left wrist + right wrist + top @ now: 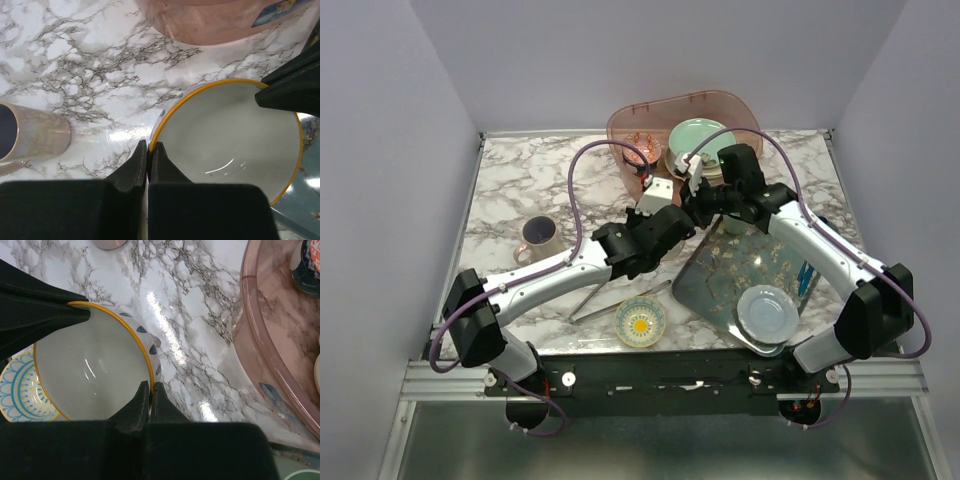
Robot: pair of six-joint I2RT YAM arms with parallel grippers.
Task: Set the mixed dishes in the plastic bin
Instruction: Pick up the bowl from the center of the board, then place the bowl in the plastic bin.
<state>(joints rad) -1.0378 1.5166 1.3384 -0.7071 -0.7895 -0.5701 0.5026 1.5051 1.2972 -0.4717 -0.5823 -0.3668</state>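
round glossy yellow-rimmed bowl (225, 145) | veined marble table (75, 60) | translucent pink bin (252, 340)

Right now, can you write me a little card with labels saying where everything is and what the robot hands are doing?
Left gripper: shut on the yellow-rimmed bowl, at its rim
Right gripper: shut on the same bowl's rim, another spot
Pink bin: far side, holding green plate and small red bowl
Mug: on the table, left
Tongs: on the table, near left arm
Blue-and-yellow dish: near edge, beside tongs
Tray: right side, pale plate on it
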